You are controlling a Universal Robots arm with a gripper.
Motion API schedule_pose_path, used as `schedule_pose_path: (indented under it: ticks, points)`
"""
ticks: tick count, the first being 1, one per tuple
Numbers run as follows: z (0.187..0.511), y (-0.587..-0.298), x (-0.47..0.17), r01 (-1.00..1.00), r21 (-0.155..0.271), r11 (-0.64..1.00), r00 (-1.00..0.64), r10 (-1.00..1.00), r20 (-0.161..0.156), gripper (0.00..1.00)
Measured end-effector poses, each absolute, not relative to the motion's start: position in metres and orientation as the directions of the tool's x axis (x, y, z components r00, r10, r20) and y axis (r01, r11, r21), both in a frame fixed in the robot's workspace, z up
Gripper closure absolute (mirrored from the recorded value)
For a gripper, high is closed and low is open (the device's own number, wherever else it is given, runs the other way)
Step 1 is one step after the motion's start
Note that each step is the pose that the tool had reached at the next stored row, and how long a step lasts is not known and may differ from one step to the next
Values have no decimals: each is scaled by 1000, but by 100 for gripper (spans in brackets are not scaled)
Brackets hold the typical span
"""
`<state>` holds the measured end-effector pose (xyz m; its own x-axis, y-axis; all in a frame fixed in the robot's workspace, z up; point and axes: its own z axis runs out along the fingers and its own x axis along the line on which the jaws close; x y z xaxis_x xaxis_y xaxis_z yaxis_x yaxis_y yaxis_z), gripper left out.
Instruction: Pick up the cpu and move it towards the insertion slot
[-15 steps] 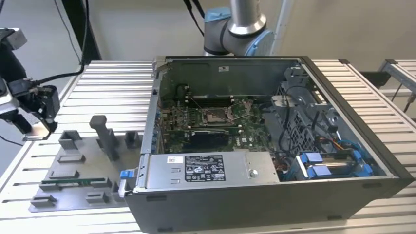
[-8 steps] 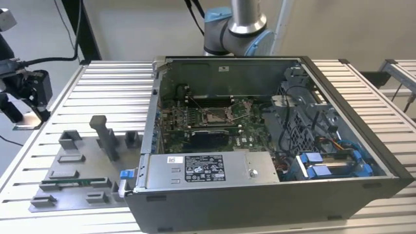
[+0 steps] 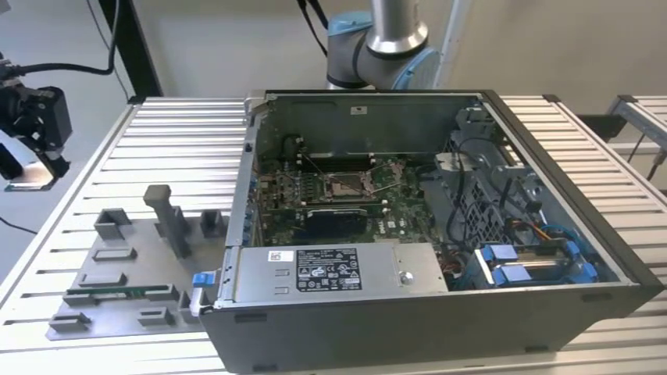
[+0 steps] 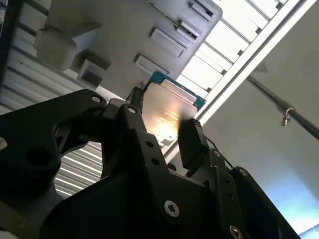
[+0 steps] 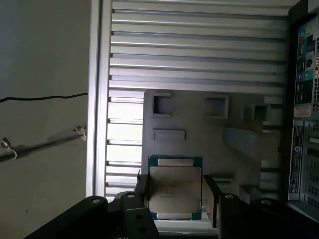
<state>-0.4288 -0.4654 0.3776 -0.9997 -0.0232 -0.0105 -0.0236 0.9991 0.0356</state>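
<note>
Right now my gripper (image 5: 176,191) is clenched on the cpu (image 5: 175,186), one finger against each of two opposite edges. Both wrist views show the silvery lid and its green-blue rim between the fingers. I judge the edge hold is deliberate, since it keeps the pads off the face and leaves the chip flat, as it would need to be for a socket. The chip rests on nothing. Behind it are the grey fixture (image 5: 199,134) with its shallow recesses and the slatted table (image 5: 199,50), both clearly apart from it.

In the exterior view the fixture lies at the lower left of the frame, with a thin green memory stick (image 3: 120,294) resting in one recess. The black assembly at that frame's left edge looks to be my wrist, out past the table's side.

The insertion slot (image 3: 349,183) sits at the middle of the exterior view, on the green board inside the open computer case (image 3: 417,336). Its silver frame faces upward, well apart from where I hold the chip. As I judge it, the pick is done and the carry toward the socket has hardly begun.
</note>
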Motion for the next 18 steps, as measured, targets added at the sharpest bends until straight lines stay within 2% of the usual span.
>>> schedule_pose_path:
  ticks: [18]
  points:
    - [386, -465, -394, -26, 37, 999, -1000, -25, -10, 100]
